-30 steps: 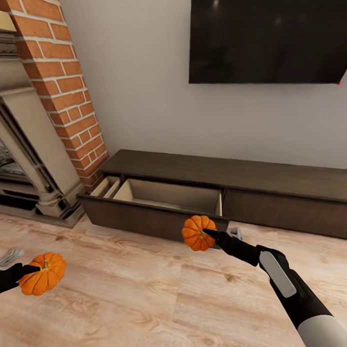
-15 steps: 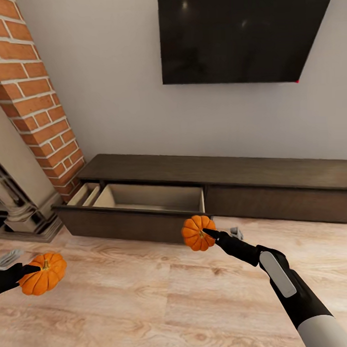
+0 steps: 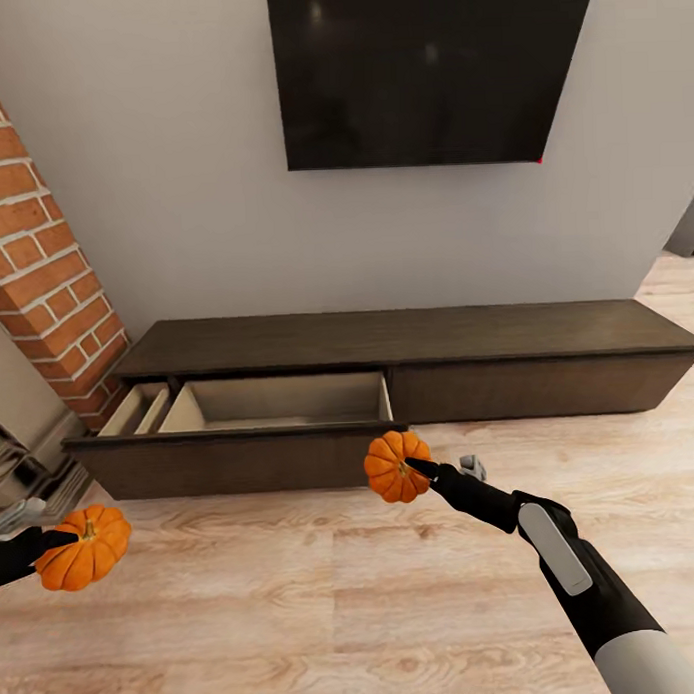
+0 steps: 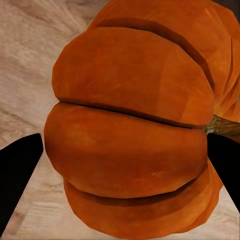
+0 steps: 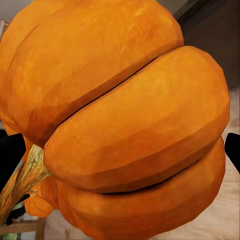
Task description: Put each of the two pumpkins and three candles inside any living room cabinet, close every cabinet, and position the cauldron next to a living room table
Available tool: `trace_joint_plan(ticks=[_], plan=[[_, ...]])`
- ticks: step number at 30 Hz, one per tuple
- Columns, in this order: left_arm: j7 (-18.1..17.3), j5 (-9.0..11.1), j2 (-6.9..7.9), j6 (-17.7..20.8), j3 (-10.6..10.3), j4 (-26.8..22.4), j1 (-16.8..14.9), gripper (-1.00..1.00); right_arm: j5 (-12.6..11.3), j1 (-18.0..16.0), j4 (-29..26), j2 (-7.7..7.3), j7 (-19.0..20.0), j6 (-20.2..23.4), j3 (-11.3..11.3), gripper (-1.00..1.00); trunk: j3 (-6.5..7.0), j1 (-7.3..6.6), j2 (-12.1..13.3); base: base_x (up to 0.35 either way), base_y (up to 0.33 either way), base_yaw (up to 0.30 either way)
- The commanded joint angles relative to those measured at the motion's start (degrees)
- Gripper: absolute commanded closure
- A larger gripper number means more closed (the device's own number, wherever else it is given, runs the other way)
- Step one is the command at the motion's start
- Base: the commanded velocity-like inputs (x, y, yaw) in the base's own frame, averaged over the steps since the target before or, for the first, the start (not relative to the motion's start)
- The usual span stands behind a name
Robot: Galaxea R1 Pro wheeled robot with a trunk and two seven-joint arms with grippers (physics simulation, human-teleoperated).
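I hold one orange ribbed pumpkin [image 3: 396, 467] in my right gripper [image 3: 416, 470], shut on it just in front of the cabinet's open drawer [image 3: 274, 402]. A second pumpkin [image 3: 86, 547] is in my left gripper [image 3: 54, 542], shut on it low at the left over the floor. The dark-brown cabinet [image 3: 417, 335] runs along the wall; its left drawer is pulled out and looks empty. Close up, the wrist views show each pumpkin [image 4: 135, 130] [image 5: 125, 120] between black fingers [image 4: 17, 175] [image 5: 10, 155]. Candles, cauldron and table are out of view.
A black TV [image 3: 427, 69] hangs on the wall above the cabinet. A brick chimney [image 3: 34, 268] and part of the fireplace surround [image 3: 15, 449] stand at the left. Light wood plank floor [image 3: 326, 608] spreads in front of the cabinet.
The whole view has swung left-to-right across the room: cabinet and TV have shifted left and now face me squarely. Both arms keep their pumpkins in the same pose.
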Motion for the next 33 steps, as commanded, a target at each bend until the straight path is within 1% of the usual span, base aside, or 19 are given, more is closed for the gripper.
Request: trace_joint_plan(ticks=[1, 10, 17, 22, 33], plan=[[-0.6, -0.1, 0.02, 0.2, 0.2, 0.0, 0.0, 1.0, -0.1, 0.0, -0.1, -0.01, -0.1, 0.2, 0.1, 1.0, -0.04, -0.01, 0.0, -0.005, 0.29, -0.28], [-0.6, -0.1, 0.22, 0.2, 0.4, 0.2, 0.0, 1.0, 0.0, 0.0, -0.4, 0.04, -0.1, 0.2, 0.1, 1.0, -0.04, -0.01, 0.0, -0.068, 0.291, -0.274], [-0.6, -0.1, 0.24, 0.2, 0.4, 0.2, 0.0, 1.0, 0.0, 0.0, -0.4, 0.03, -0.1, 0.2, 0.1, 1.0, -0.04, -0.01, 0.0, -0.076, 0.292, -0.077], [-0.6, -0.1, 0.31, 0.2, 0.4, 0.2, 0.0, 1.0, 0.0, 0.0, -0.4, 0.03, -0.1, 0.1, 0.2, 1.0, 0.04, -0.01, 0.0, -0.015, 0.146, 0.171], [-0.6, -0.1, 0.42, 0.2, 0.5, 0.1, 0.1, 1.0, 0.2, 0.0, -0.5, -0.04, 0.8, -0.4, 0.5, 1.0, 0.31, -0.01, 0.0, -0.001, 0.044, 0.27]])
